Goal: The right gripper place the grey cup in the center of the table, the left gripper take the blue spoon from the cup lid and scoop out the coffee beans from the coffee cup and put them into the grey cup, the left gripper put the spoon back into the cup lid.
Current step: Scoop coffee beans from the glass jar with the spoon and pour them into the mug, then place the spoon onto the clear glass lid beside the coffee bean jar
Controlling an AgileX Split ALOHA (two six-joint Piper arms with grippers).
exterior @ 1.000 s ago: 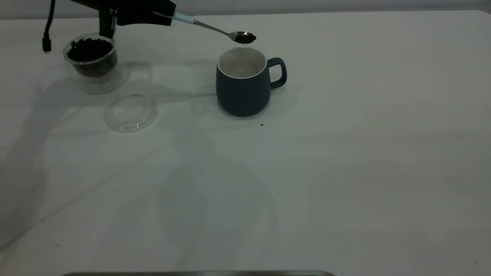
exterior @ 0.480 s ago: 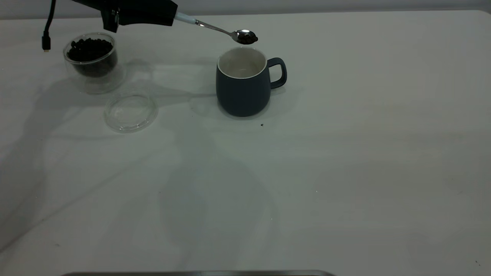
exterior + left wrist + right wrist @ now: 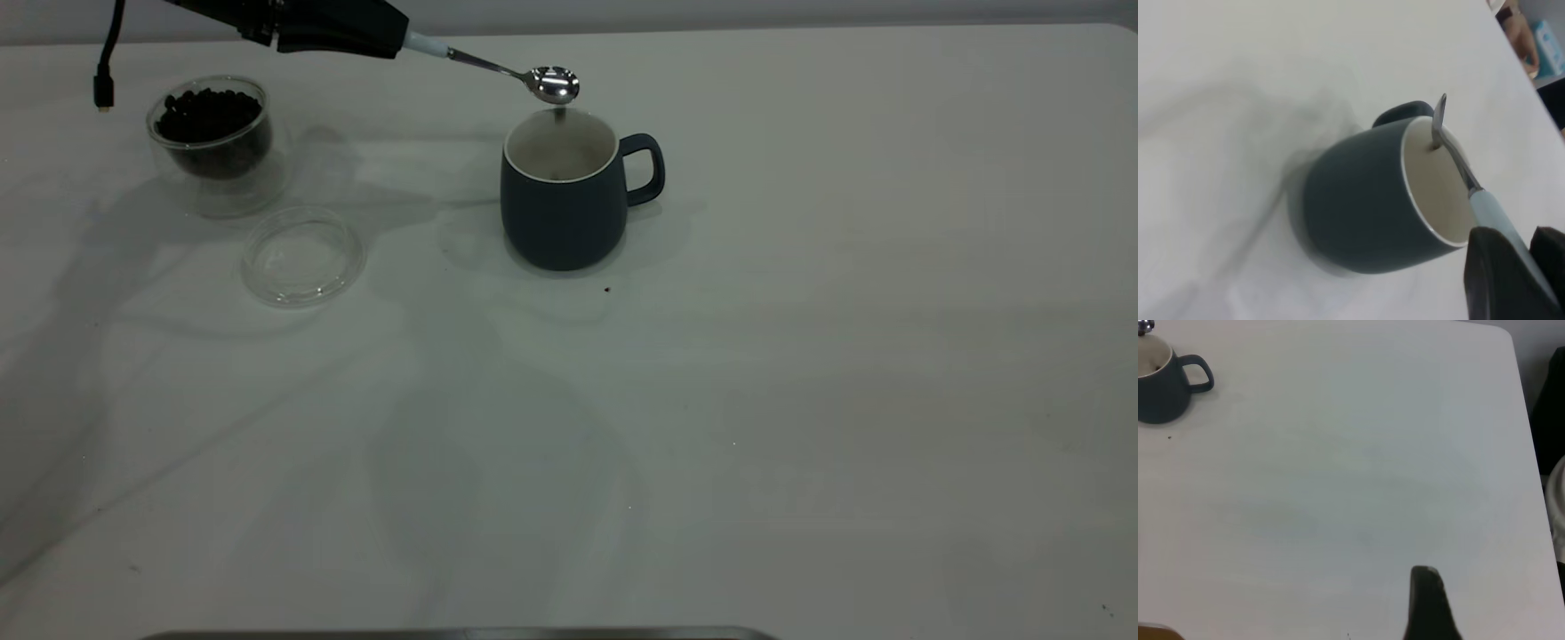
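Note:
My left gripper is shut on the blue spoon's pale handle at the table's far left. The spoon's shiny bowl is turned over, empty, just above the grey cup; a dark bit is falling under it into the cup. In the left wrist view the spoon reaches over the cup's white rim from the gripper. The coffee cup, full of coffee beans, stands far left. The empty cup lid lies in front of it. My right gripper is parked far from the cup.
The white table stretches wide to the right and front of the cup. A tiny dark speck lies just in front of the cup. A black cable end hangs by the coffee cup.
The spoon held dark beans in its bowl over the grey cup; it has since rolled over and the bowl is now empty and shiny. The left gripper shifted slightly up.

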